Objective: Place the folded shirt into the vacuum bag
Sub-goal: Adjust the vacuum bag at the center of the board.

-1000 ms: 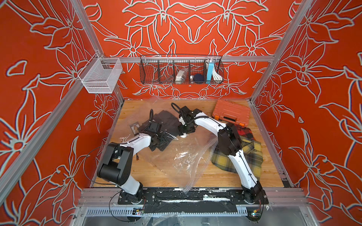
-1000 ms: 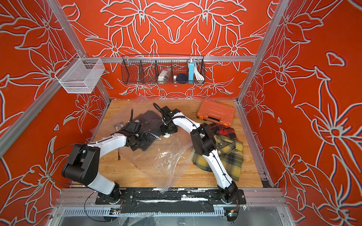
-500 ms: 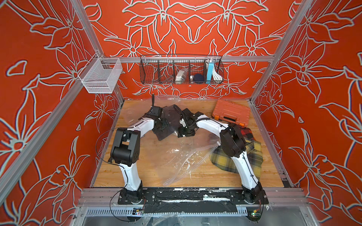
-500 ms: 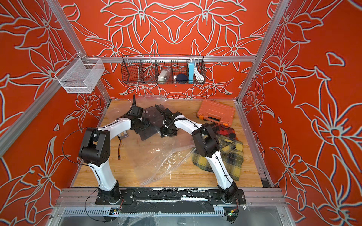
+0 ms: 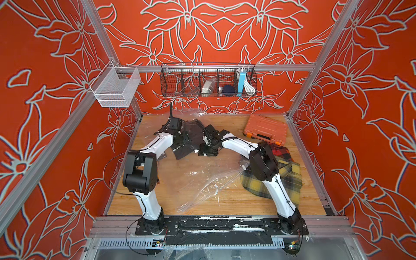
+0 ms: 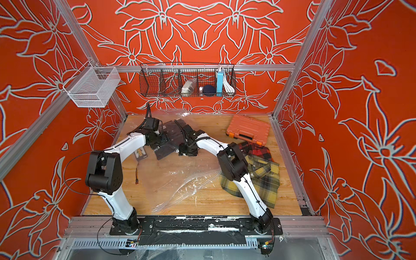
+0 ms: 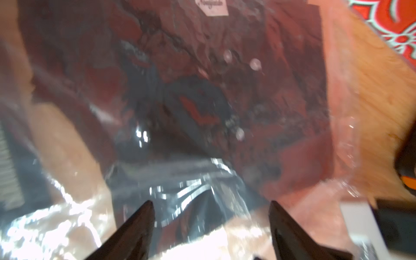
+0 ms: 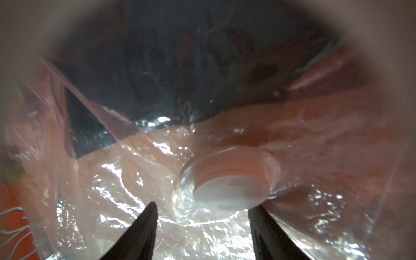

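Bare table (image 5: 236, 204) is lying open along the near edge between the two arm bases, with only the bag's (image 5: 198, 182) loose end spreading over it. The plaid shirts (image 5: 290, 180) are taking up the right side, and the case (image 5: 265, 131) is blocking the far right corner. In the far middle, the left arm (image 5: 157, 146) and right arm (image 5: 238, 146) are crowding over the dark shirt (image 5: 193, 131), leaving a narrow gap between them. The left elbow (image 5: 139, 171) is overhanging the near left.
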You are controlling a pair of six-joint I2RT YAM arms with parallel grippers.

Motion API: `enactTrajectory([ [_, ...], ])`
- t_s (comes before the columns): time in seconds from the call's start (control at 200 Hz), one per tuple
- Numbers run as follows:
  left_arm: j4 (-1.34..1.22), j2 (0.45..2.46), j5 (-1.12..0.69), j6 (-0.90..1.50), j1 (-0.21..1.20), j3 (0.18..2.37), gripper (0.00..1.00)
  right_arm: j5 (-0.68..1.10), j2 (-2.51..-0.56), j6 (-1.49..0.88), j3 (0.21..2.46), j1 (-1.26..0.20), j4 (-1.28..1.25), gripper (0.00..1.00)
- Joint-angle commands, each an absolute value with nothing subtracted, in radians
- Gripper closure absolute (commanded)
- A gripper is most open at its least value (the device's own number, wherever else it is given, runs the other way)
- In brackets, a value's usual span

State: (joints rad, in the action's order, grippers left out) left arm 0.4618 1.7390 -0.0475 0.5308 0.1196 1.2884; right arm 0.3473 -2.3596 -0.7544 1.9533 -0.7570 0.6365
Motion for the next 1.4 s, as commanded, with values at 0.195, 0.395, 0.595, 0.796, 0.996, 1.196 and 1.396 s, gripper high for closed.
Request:
enactTrajectory([
  [0.195, 0.609, 1.425, -0.027, 0.494, 0.121, 1.185, 0.21, 0.371, -2.47, -1.008, 2.085, -0.815, 0.499, 0.33],
  [0.395, 0.677, 1.284, -0.012, 0.465, 0.122, 1.184, 0.21, 0.386, -2.291, -0.789, 2.074, -0.781, 0.644, 0.32],
  [0.595, 0.718, 1.201, -0.009, 0.447, 0.229, 1.186, 0.21, 0.243, -1.924, -0.609, 1.762, -0.728, 0.788, 0.3],
  [0.796, 0.694, 1.202, 0.03, 0.494, 0.505, 1.173, 0.22, 0.107, -1.54, -0.518, 1.404, -0.6, 0.913, 0.29],
  [0.996, 0.572, 1.308, -0.03, 0.55, 0.738, 1.169, 0.22, -0.102, -1.291, -0.494, 1.214, -0.476, 1.072, 0.23],
  [1.196, 0.451, 1.364, -0.088, 0.566, 0.784, 1.077, 0.23, -0.216, -1.296, -0.555, 1.072, -0.488, 1.157, 0.18],
  [1.396, 0.381, 1.397, -0.154, 0.598, 0.784, 1.012, 0.25, -0.214, -1.367, -0.626, 1.062, -0.574, 1.081, 0.12],
])
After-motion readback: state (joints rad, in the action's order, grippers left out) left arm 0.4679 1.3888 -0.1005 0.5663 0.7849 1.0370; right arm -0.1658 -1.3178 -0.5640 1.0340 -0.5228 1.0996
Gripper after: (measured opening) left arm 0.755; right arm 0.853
